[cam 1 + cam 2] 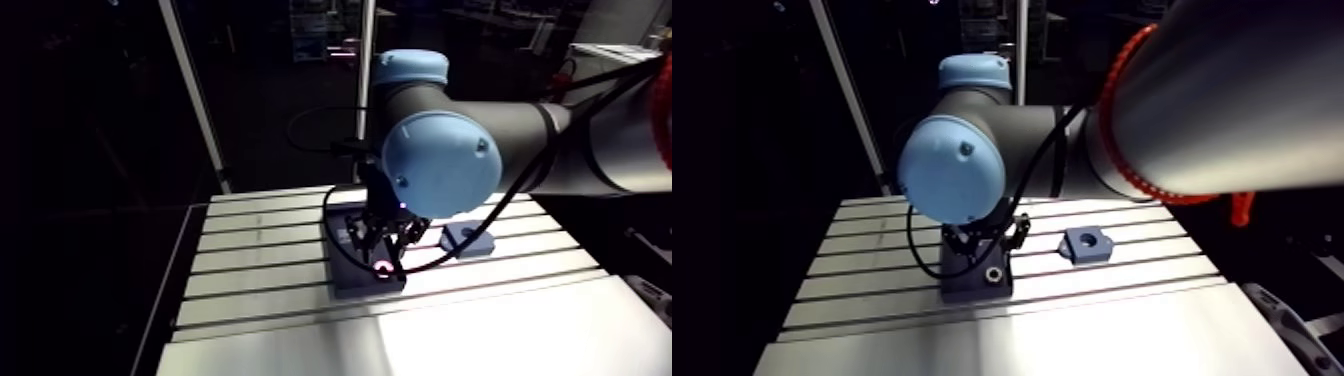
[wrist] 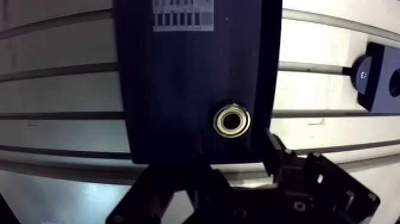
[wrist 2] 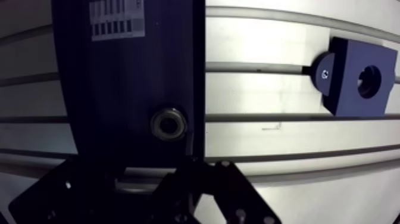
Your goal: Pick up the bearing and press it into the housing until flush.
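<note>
Bearing: I see the bearing (image 2: pixel 232 121) lying flat in a round seat in the dark tray (image 2: pixel 178 89), close to the tray's near right corner.
Tray edges: the tray's right edge runs just beside the bearing, and its near edge is only a little nearer than that. A barcode label (image 2: pixel 183 18) sits at the tray's far end.
Housing: the housing (image 3: pixel 357 83) is a dark blue block with a round bore. It stands on the table (image 1: pixel 260 250) to the right of the tray and slightly farther back, well apart from it.
Room to move: between the tray's right edge and the housing I have a stretch of bare slotted table, with the slots running left to right. Nearer than the tray, the slots give way to a smooth plate.
Obstacles: a slanted pale post (image 1: pixel 195 100) rises at the table's far left corner, away from both parts.
Arm pose: the wrist, with its light-blue joint cap (image 1: pixel 950 168), hangs over the tray, and the tool (image 2: pixel 236 159) points down at the tray's near end.
Tool state: in the wrist view the two fingers stand apart with nothing clamped between them. The bearing lies just ahead of the gap, and I see no contact with it.
</note>
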`<state>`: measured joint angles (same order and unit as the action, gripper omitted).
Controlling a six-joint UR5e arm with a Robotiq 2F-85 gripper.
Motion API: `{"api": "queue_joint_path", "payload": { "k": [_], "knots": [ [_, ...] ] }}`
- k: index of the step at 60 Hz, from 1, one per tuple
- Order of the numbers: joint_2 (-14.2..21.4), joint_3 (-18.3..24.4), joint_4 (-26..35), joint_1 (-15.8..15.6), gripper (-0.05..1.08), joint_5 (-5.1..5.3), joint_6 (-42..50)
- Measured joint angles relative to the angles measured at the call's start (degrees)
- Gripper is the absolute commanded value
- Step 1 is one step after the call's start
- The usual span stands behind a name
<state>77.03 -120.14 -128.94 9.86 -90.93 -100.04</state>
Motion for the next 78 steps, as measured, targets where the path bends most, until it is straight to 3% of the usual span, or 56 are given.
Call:
{"api": "queue_joint_path", "payload": {
  "k": [78],
  "knots": [
    [-2.59,-0.05,-2.04,-0.01,0.43,-0.08,0.05]
  ]
}}
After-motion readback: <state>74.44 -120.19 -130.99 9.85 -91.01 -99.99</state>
